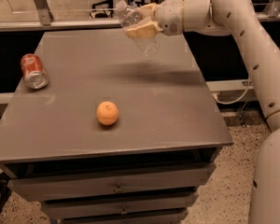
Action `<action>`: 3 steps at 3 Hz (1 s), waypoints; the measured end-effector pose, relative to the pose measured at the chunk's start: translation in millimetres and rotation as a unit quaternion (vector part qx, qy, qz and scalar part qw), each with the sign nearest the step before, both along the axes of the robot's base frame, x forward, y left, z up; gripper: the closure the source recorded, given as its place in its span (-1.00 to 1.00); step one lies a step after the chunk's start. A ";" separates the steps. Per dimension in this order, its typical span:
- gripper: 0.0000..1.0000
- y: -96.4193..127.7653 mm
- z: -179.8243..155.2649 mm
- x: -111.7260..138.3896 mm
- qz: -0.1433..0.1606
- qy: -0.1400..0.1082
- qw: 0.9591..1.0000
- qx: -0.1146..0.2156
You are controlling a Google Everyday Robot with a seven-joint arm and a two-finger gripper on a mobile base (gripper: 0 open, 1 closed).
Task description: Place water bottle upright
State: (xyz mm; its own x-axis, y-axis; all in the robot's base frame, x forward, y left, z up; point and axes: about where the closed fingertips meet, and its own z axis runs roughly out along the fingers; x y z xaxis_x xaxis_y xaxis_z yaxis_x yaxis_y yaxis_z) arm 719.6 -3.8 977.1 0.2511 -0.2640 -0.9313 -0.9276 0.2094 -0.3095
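Note:
My gripper [141, 22] is shut on the water bottle [147, 43], a clear ribbed plastic bottle. It holds the bottle in the air above the far right part of the grey table [177, 111]. The bottle is tilted, with its white cap [121, 5] up and to the left and its base down and to the right. The cream fingers [142, 30] wrap around the bottle's middle. A soft shadow lies on the table below it.
A red soda can [33, 70] lies on its side at the table's left edge. An orange [107, 113] sits near the middle front. The table has drawers [116, 186] below. Metal rails [60, 24] run behind the table.

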 end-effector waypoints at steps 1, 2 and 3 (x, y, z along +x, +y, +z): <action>1.00 -1.1 -0.8 3.0 0.011 -0.006 0.999 0.037; 1.00 -3.0 -3.1 5.2 0.016 -0.006 0.998 0.058; 1.00 -13.3 -7.6 14.6 0.014 0.020 0.994 0.103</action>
State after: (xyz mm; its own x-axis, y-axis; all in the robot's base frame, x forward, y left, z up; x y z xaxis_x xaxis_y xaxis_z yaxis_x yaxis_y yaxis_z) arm 734.2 -17.1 969.4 0.2168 -0.0591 -0.9744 -0.9449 0.2382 -0.2246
